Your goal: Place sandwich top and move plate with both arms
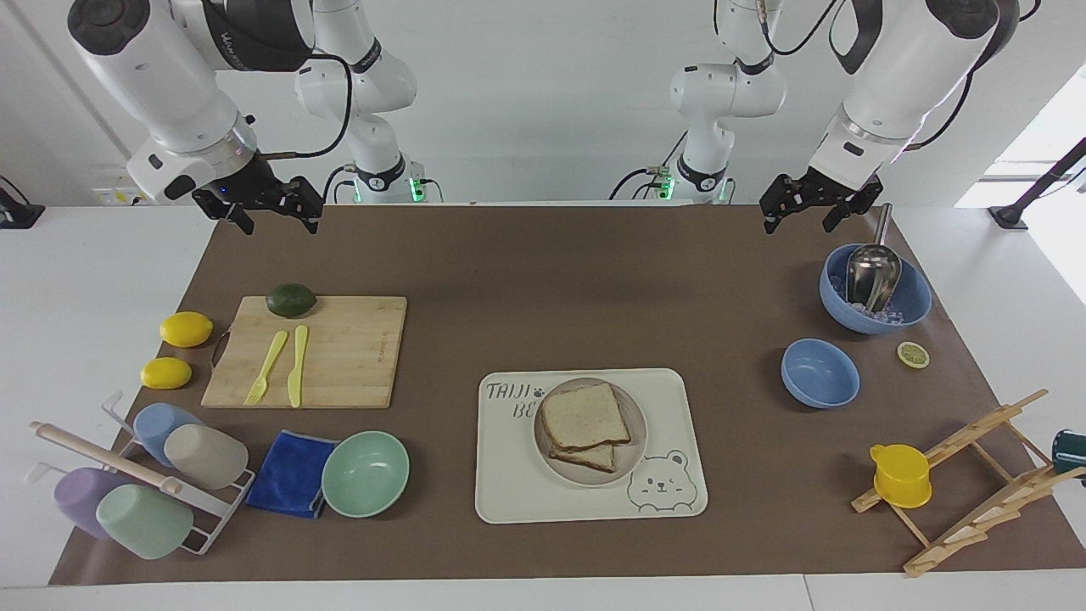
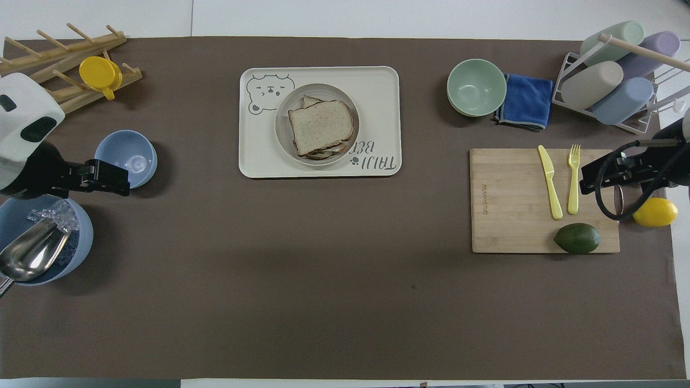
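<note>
The sandwich top, a plain brown bread slice, lies on another slice on the round beige plate. The plate stands on the cream bear tray. In the overhead view the sandwich top covers most of the plate. My left gripper is open and empty, up in the air over the mat by the two blue bowls. My right gripper is open and empty, up in the air over the cutting board's end. Both are well away from the plate.
A cutting board carries an avocado, a yellow fork and a knife, with two lemons beside it. A mint bowl, a blue cloth and a cup rack stand nearby. A blue bowl with scoop, a small blue bowl and a wooden rack stand at the left arm's end.
</note>
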